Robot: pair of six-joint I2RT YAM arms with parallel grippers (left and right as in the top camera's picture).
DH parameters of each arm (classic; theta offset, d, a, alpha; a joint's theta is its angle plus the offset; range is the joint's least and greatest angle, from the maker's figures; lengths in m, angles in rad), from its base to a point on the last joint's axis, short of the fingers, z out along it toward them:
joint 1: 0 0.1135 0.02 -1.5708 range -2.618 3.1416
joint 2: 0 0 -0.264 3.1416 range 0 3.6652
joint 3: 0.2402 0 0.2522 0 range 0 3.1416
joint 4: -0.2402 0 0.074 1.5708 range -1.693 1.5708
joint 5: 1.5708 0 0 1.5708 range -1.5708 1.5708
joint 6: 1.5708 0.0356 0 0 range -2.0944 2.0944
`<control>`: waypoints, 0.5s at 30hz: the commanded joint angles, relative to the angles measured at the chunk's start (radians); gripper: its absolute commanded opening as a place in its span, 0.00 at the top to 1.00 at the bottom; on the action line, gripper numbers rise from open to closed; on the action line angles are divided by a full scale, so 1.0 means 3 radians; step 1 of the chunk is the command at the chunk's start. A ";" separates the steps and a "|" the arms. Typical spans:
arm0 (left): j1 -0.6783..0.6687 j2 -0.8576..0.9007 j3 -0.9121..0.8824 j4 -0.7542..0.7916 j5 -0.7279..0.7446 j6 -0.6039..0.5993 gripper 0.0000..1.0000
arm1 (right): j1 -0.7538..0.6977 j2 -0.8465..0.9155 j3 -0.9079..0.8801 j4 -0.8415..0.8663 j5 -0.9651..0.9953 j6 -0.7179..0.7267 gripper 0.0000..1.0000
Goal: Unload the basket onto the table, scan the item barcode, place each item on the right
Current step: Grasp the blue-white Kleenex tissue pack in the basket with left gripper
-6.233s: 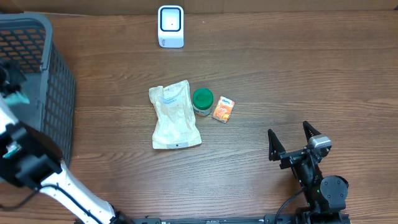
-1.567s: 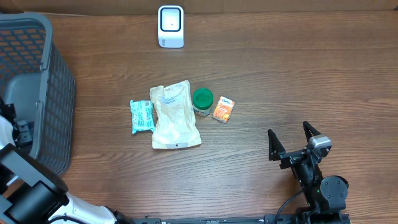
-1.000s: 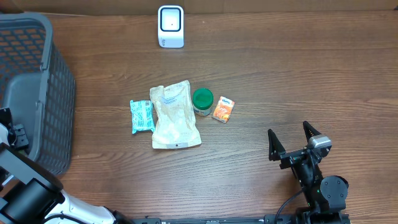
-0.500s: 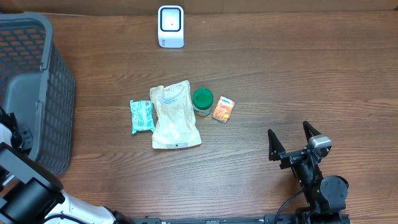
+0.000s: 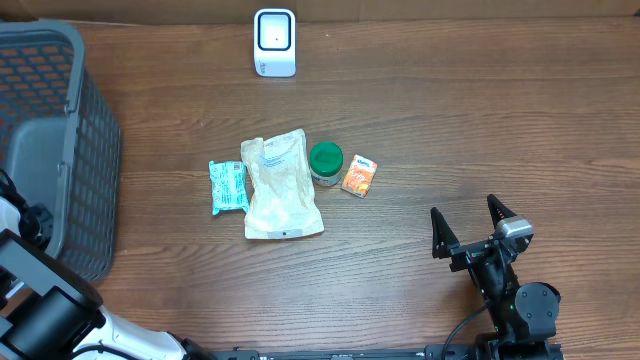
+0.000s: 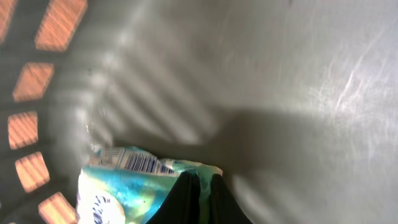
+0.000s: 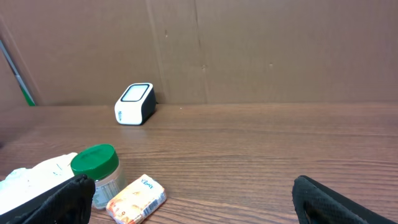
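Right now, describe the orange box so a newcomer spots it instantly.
On the wooden table, four items lie in a row at the middle, nearer than the white scanner at the far edge. Take the right end of that row, beside the green-lidded jar. The orange box is flat and the only orange thing there.

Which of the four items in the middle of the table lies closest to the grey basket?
The teal packet, at the row's left end; the white pouch, green-lidded jar and orange box lie farther from the basket.
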 commanded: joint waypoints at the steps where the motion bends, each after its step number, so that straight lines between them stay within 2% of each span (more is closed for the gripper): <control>1: -0.0041 0.0048 0.0327 -0.0223 0.0047 -0.0355 0.96 | 0.0000 -0.0033 -0.0036 0.0013 0.0031 -0.0003 0.00; 8: -0.0215 0.0041 0.1296 -0.0867 0.0193 -0.0500 0.96 | 0.0000 -0.0032 -0.0036 0.0013 0.0031 -0.0003 0.00; 15: -0.0551 -0.0062 0.1821 -0.1064 0.0384 -0.0501 0.96 | 0.0000 -0.0032 -0.0036 0.0013 0.0031 -0.0003 0.00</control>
